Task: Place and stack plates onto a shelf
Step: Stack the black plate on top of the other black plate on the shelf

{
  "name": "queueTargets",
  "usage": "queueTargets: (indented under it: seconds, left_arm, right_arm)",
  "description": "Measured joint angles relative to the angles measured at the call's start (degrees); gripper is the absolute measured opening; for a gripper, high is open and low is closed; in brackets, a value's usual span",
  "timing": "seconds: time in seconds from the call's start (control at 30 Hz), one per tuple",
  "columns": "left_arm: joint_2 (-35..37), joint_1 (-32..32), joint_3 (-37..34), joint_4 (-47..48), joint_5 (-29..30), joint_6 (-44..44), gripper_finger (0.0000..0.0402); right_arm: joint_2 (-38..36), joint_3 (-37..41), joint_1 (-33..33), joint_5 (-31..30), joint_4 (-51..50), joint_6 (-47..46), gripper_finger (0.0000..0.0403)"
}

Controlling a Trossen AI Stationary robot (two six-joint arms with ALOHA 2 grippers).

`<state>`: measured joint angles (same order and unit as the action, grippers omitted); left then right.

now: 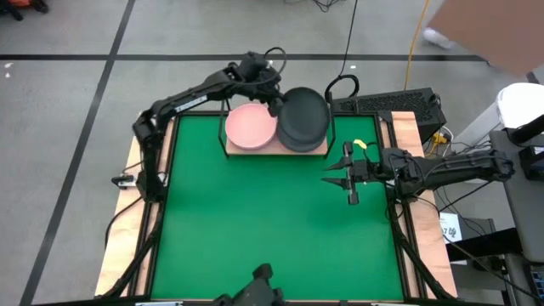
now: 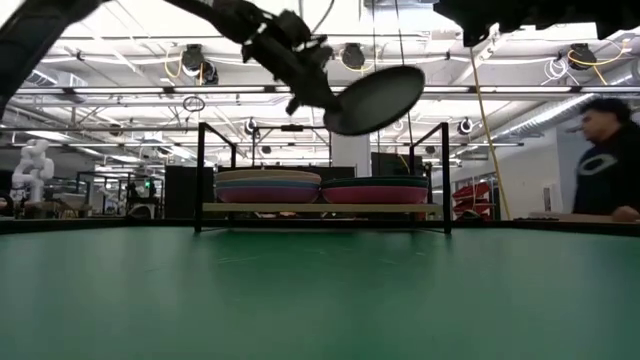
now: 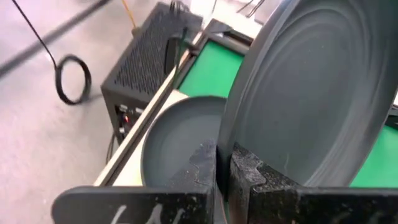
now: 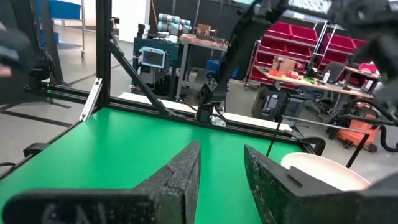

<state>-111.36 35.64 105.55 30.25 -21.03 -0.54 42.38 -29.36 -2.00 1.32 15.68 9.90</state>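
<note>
Dark grey plate (image 1: 303,116): rigid, light, likely slippery; best pinched at rim. Left tool (image 3: 222,163) clamps its edge, tilted above the shelf's (image 1: 276,150) right stack. Right tool (image 1: 350,176) apart, idle over desk.

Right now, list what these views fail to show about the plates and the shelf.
- High view: the dark plate held by the left gripper covers the shelf's right stack.
- Low view: stacked rims overlap, so no sure count.
- Left wrist view: the held plate blocks most of the shelf.
- Right wrist view: the right gripper sees one pale plate, cut off.
</note>
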Motion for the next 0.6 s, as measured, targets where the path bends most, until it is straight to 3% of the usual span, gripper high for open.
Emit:
queueTargets:
  seconds: [0.27,0.6]
  left_arm:
    - [-5.8,1.1,1.6,2.3,-0.3,0.0,0.0016]
    - [-6.7,1.3,1.6,2.7,0.7,0.4,0.0021]
  right_arm:
    - [-1.8,0.0,0.0,0.0,-1.0,0.0,0.0105]
    - [-1.9,0.0,0.0,0.0,-1.3,-0.2,0.0105]
